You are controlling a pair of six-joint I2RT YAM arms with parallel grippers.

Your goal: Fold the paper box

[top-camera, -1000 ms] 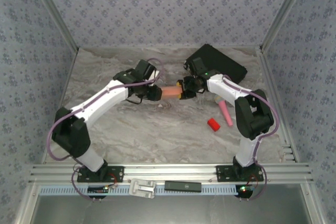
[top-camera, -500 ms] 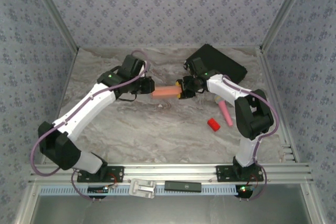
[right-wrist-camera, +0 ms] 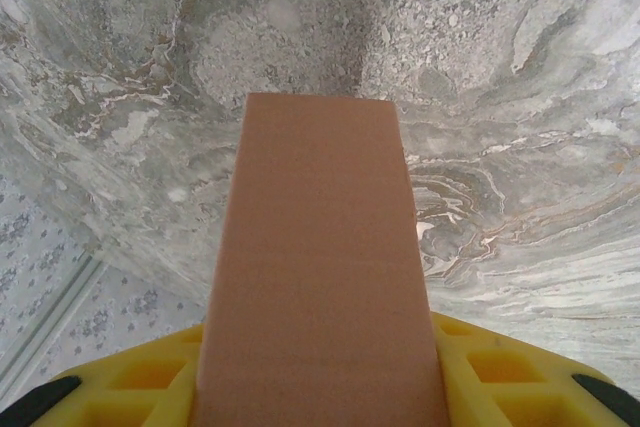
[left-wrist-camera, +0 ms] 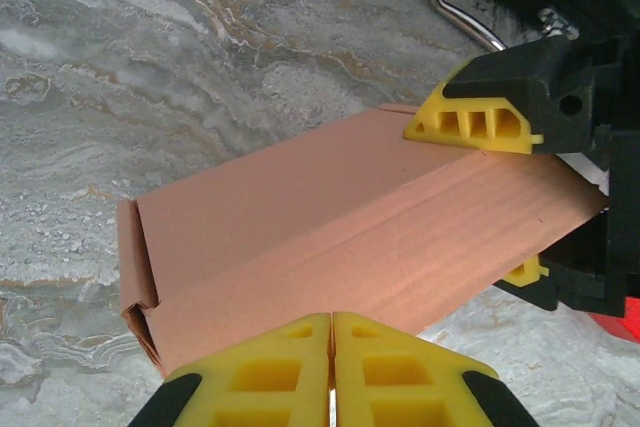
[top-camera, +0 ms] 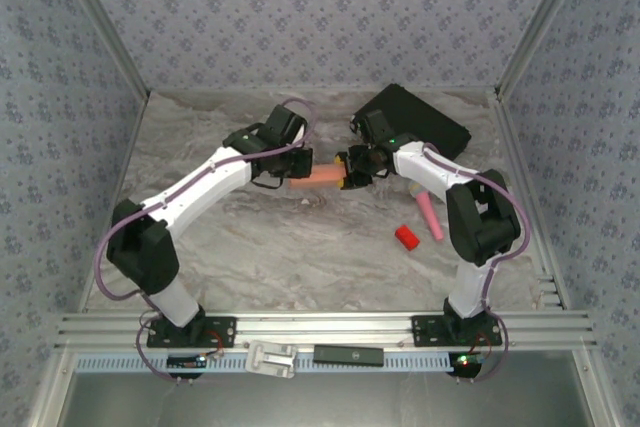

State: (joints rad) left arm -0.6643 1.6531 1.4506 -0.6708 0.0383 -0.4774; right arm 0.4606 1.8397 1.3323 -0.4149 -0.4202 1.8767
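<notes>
Salmon cardboard paper box (left-wrist-camera: pixel 330 217) hangs above the table (top-camera: pixel 300 257), one end clamped in the right gripper (top-camera: pixel 347 169); flap-closing seems underway, so the left gripper (left-wrist-camera: pixel 331 319), fingers together, should nudge the open flap in.

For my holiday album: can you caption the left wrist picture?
The right claw grips one end of the orange paper box while the shut left claw sits close by.
</notes>
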